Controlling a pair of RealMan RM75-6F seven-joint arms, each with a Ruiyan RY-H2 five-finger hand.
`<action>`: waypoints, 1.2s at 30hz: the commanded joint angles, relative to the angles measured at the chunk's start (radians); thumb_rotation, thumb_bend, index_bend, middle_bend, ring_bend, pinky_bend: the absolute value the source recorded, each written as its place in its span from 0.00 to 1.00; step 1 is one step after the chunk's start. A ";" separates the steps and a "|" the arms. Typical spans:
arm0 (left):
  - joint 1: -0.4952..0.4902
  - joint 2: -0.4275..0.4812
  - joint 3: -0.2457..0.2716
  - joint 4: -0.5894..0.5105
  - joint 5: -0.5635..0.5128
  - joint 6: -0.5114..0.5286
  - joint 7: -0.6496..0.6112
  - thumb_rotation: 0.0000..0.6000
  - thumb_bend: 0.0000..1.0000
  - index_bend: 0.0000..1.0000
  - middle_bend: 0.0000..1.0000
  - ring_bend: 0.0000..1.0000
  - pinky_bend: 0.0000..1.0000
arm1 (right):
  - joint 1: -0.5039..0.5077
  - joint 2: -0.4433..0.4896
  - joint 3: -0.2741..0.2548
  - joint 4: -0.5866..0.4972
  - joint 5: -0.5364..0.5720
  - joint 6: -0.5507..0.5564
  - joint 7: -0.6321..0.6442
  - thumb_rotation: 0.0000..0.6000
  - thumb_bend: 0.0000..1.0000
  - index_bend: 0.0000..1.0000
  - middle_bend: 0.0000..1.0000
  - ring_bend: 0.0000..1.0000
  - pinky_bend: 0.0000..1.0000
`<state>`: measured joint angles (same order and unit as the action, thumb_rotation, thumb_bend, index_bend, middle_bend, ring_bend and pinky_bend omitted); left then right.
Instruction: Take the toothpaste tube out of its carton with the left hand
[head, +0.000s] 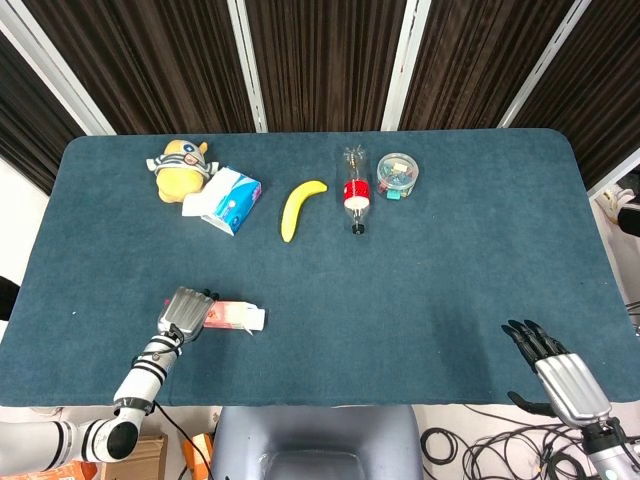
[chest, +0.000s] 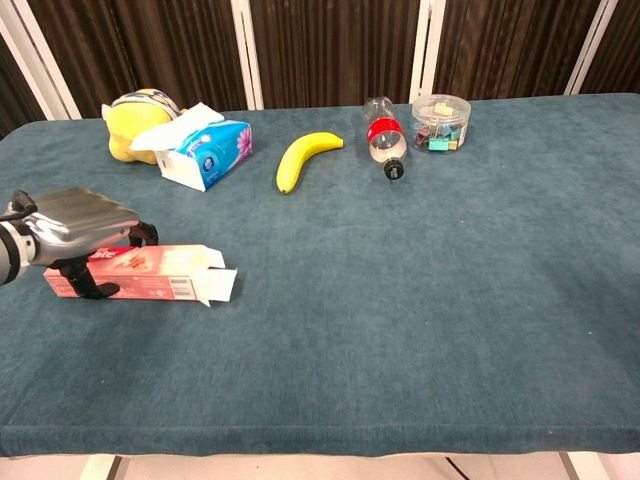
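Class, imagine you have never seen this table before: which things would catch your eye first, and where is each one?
Most striking is the left hand gripping the pink toothpaste carton near the table's front left edge, the carton's end flaps open toward the middle. Next comes the row along the far side: a yellow plush toy, a tissue pack, a banana, a lying bottle and a clear tub of clips.
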<state>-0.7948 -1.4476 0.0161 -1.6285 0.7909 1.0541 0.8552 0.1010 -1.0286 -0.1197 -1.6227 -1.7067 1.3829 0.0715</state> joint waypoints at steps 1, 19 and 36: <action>0.007 0.028 0.006 -0.043 0.029 0.044 0.021 1.00 0.46 0.53 0.51 0.93 0.96 | 0.001 -0.001 0.001 0.000 0.001 -0.002 -0.001 1.00 0.13 0.01 0.05 0.00 0.24; -0.020 0.074 0.011 -0.318 -0.089 0.454 0.607 1.00 0.54 0.62 0.62 0.95 0.98 | 0.005 -0.002 -0.004 0.000 -0.001 -0.014 -0.009 1.00 0.13 0.01 0.05 0.00 0.24; -0.070 0.080 0.022 -0.390 -0.199 0.494 0.793 1.00 0.54 0.62 0.62 0.95 0.98 | 0.005 -0.002 -0.005 0.000 0.000 -0.014 -0.010 1.00 0.13 0.01 0.05 0.00 0.24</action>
<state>-0.8579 -1.3748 0.0353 -2.0106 0.5906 1.5468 1.6409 0.1060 -1.0305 -0.1245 -1.6231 -1.7072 1.3691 0.0611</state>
